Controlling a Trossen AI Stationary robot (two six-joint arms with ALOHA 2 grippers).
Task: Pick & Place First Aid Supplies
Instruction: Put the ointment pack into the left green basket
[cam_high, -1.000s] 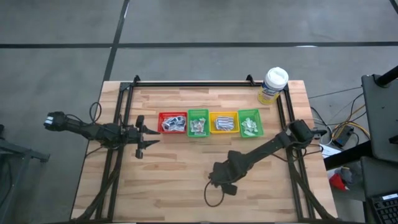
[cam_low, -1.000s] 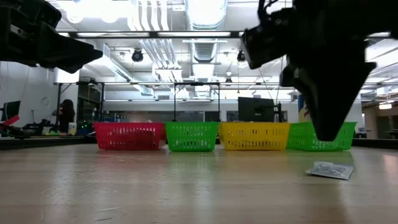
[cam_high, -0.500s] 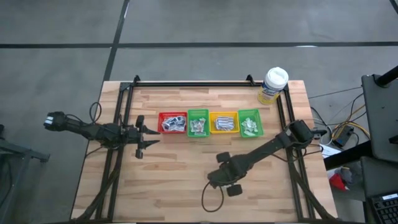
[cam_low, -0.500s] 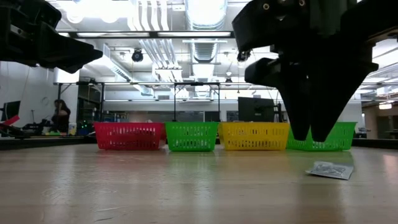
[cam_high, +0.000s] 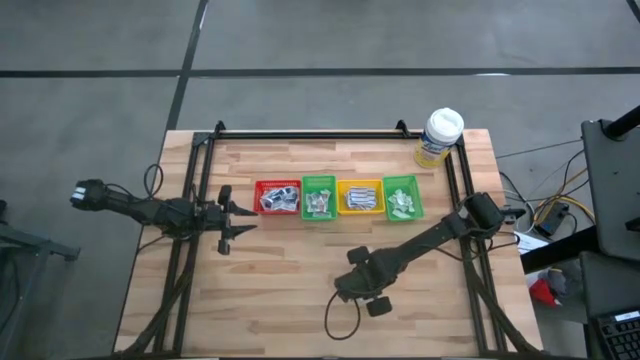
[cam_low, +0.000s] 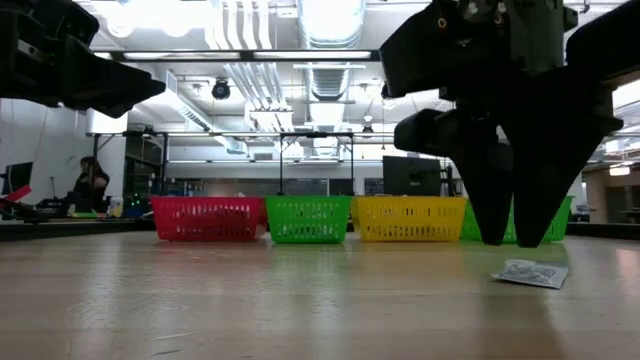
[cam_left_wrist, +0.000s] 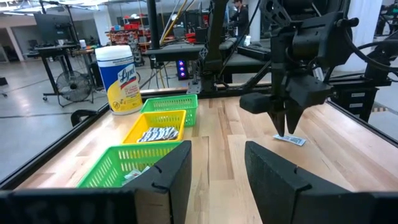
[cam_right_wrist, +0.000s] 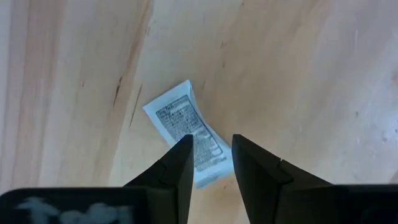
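One white printed packet (cam_right_wrist: 189, 140) of the first aid supplies lies flat on the bare wood near the table's front, also seen in the low view (cam_low: 530, 272). My right gripper (cam_right_wrist: 211, 158) points straight down just above it, open, its fingertips over the packet's nearer end and clear of it (cam_low: 512, 240). In the high view the right arm hides the packet. More packets lie in the four bins. My left gripper (cam_high: 232, 222) waits level at the table's left, open with nothing between its fingers.
A row of small bins stands across the table's middle: red (cam_high: 277, 197), green (cam_high: 319, 198), yellow (cam_high: 360, 197), green (cam_high: 402, 198). A white-capped bottle (cam_high: 440, 137) stands at the far right corner. A black frame (cam_high: 300, 132) runs round the table. Bare wood lies in front of the bins.
My right gripper has rolled about its own downward-pointing line over the packet and has opened, its fingertips now standing apart. It has stayed over the same spot. The packet has not moved.
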